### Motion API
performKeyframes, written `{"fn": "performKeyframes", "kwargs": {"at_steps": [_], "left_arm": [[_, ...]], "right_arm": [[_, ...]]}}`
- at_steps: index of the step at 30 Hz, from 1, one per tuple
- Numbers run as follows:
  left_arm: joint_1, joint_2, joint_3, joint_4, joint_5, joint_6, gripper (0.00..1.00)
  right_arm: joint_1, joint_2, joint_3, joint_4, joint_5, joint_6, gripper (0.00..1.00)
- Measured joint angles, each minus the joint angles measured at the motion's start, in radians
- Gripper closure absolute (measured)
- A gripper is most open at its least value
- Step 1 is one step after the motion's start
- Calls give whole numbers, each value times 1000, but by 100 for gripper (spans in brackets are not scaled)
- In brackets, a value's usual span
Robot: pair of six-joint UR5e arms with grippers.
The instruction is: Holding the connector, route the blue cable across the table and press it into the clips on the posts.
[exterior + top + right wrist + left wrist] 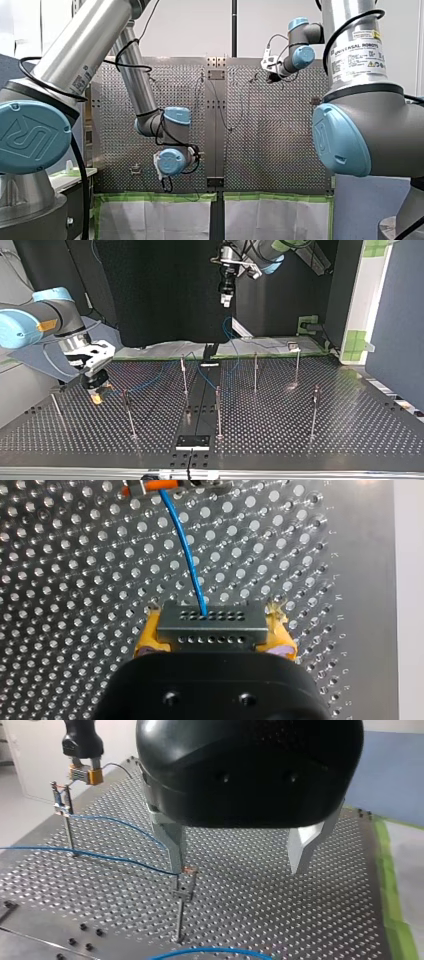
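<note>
Where the right gripper (215, 636) fills the foreground of its own wrist view, its yellow pads (150, 639) are clamped on the two ends of the grey connector (210, 622). The connector lies crosswise between them, its rows of small holes facing the camera. From the upper row the blue cable (190, 545) leaves the connector and curves ahead over the perforated table (75, 580). It reaches a clip with an orange part (150, 487) just ahead of the gripper.

Seen from the left wrist, the left gripper (240, 854) hangs over the table with its metal fingers (172, 837) wide apart and nothing between them. One fingertip stands just above the near clip (184, 887) on a thin near post (179, 920); whether they touch cannot be told. The cable meets this clip. One strand arcs down to it from the top of the far post (67, 827), and another comes in low from the side. Beyond, the right gripper sits just above the far post's top, with the connector in its pads.

From the top view, the right gripper is low over the table at the view's left. The left gripper hangs high above the far edge, well apart from it.
</note>
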Motion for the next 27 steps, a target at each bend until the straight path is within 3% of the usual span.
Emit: {"fn": "performKeyframes", "kwargs": {"at_steps": [27], "left_arm": [[-1,0,0,-22,-1,0,0]], "right_arm": [[2,-2,0,10,3,-3,100]]}}
